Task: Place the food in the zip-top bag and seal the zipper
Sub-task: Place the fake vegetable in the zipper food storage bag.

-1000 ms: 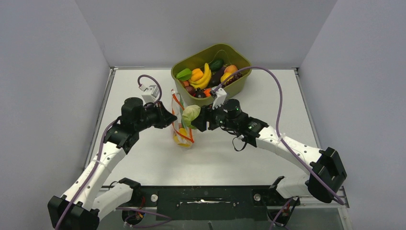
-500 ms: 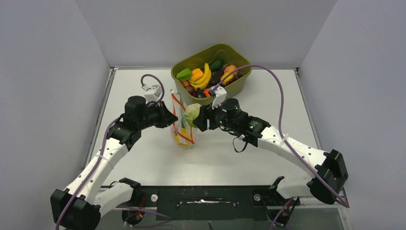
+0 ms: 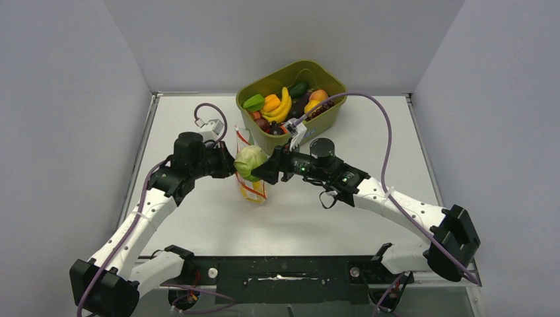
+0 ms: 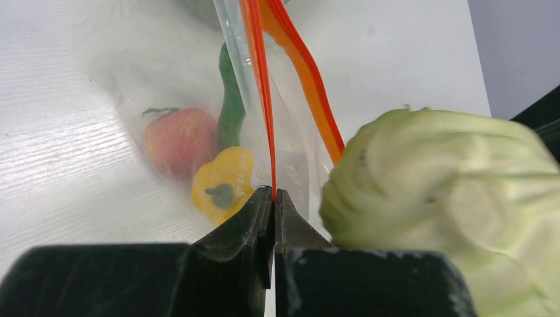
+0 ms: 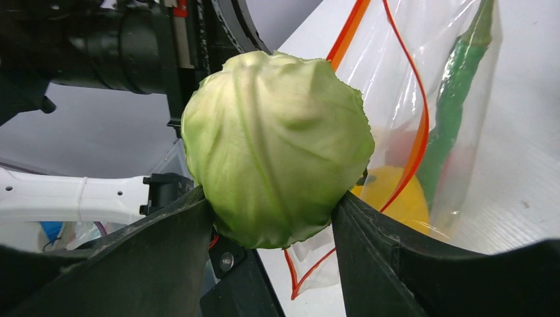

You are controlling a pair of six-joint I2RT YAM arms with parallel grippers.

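Grey walls (image 3: 79, 79) are set round a white table (image 3: 383, 132), with an olive-green plastic tub (image 3: 323, 122) at its far edge. The clear crinkly zip-top bag (image 3: 253, 190) is held mid-table, its red-orange zipper (image 4: 261, 99) pinched by the closed left gripper (image 4: 273, 198). A round pale-green cabbage (image 5: 277, 145) is clamped in the right gripper (image 5: 271, 198) at the bag's mouth.

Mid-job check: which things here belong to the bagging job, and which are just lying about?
Job: cabbage, gripped by the right gripper; zip-top bag; its zipper, pinched by the left gripper; yellow pepper, green pod and pink-red fruit inside the bag.
Lying about: olive-green tub; banana and other toy food in it.
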